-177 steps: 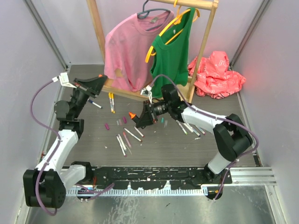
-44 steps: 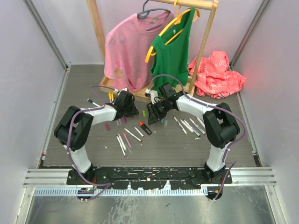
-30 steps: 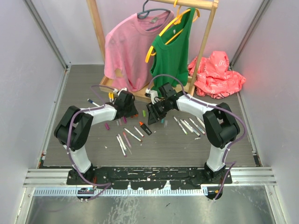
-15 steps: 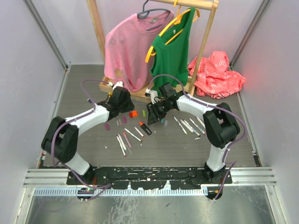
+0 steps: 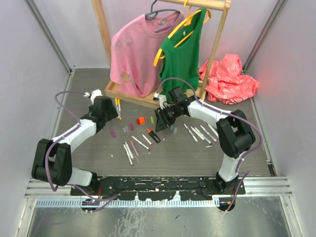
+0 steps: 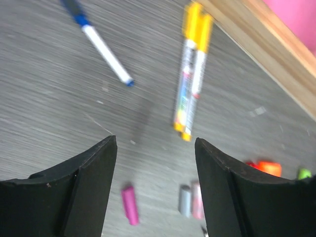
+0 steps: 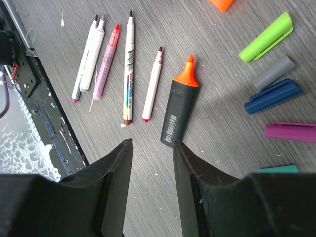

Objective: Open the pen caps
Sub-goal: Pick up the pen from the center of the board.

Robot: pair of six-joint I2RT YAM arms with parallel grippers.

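Mostly done I'd say: loose pen caps point(image 7: 273, 96) and a bare orange highlighter point(image 7: 178, 114) sit in the middle of the counter point(image 5: 187, 158), two yellow markers point(image 6: 190, 89) by the far edge maybe capped (blurry), left tool point(image 6: 154, 148) and right tool point(image 7: 153, 148) both part open, empty

1. The clothes rack point(image 5: 133, 98) stands at the rear middle of the table point(image 5: 177, 155); a crumpled garment point(image 5: 229, 79) lies to its right.
2. Just in front of the rack's base, two markers point(image 6: 190, 94) lie side by side, touching; a single marker point(image 6: 103, 49) lies apart on their left.
3. In the right wrist view, a highlighter point(image 7: 178, 106) lies between a row of pens point(image 7: 129, 69) on its left and loose pen caps point(image 7: 274, 72) on its right.
4. More caps lie in front of the two markers.
5. A further group of pens point(image 5: 200, 132) lies right of the middle.
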